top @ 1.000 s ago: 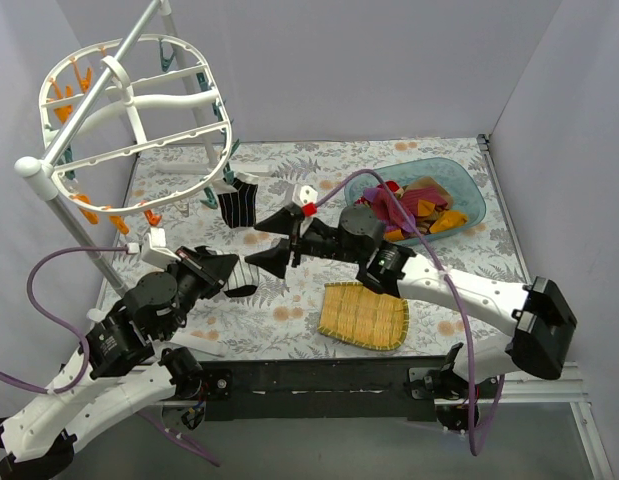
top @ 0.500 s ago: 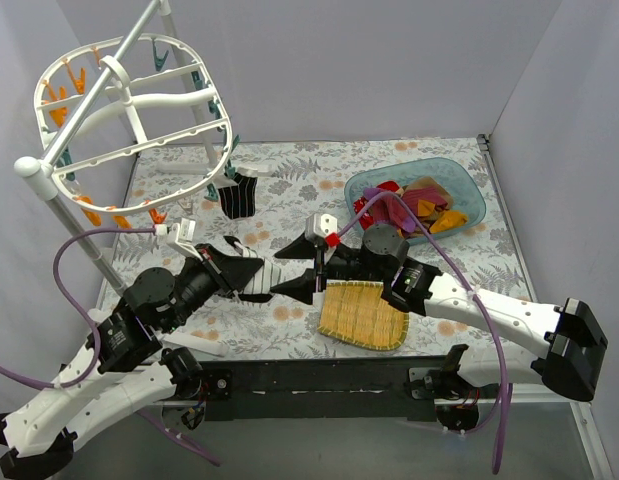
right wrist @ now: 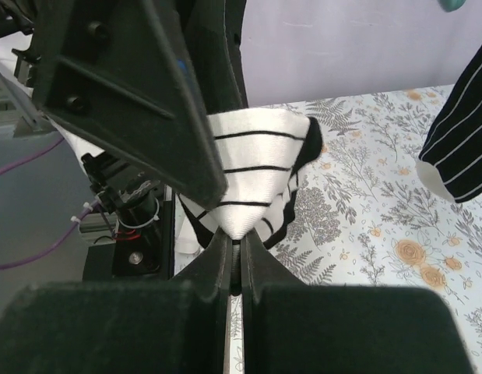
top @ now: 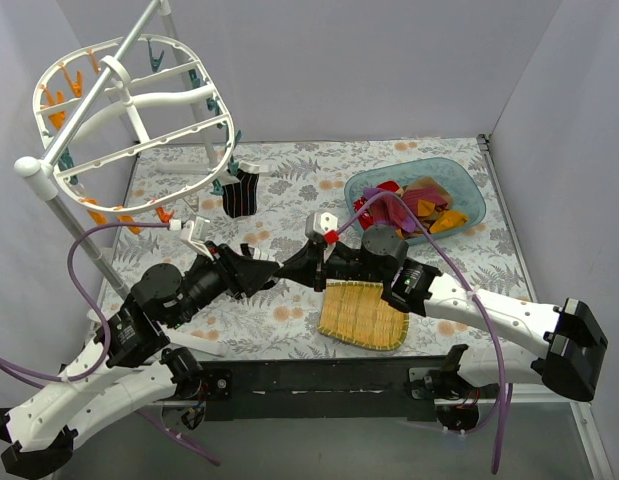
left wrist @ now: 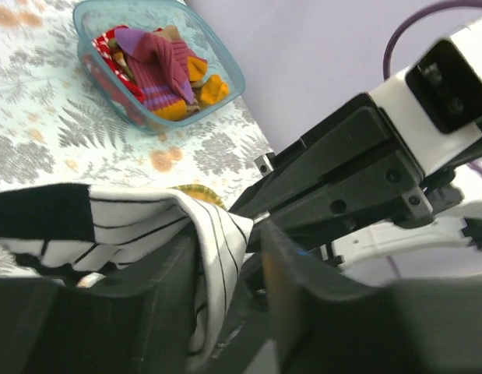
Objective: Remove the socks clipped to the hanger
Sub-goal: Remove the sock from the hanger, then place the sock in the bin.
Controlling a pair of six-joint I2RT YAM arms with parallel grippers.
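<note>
Socks sit in three places. One black-and-white striped sock (right wrist: 252, 167) is held between the two arms above the floral tabletop (top: 289, 170). A second dark sock (top: 240, 195) with thin white stripes hangs from the near rim of the white hanger (top: 159, 99) at the upper left. A heap of red, purple and orange socks (left wrist: 159, 66) fills the teal bin (top: 467, 190) at the far right.

From the overhead camera we see only the left gripper (top: 272, 270) and the right gripper (top: 292, 268) meeting nose to nose beside the bamboo tray (top: 364, 315), and the sock between them is all but hidden by black fingers.

The right wrist camera settles that side: the right gripper is pinched tight on a folded white tip of the striped sock, no gap between its fingers. It also catches the hanging sock at its right edge, with a teal clip (right wrist: 452, 4) just above it.

The left wrist camera shows what the others cannot. The left gripper's fingers stand parted, and the sock lies loosely between them, draped against one finger with a dark gap beside the other.
</note>
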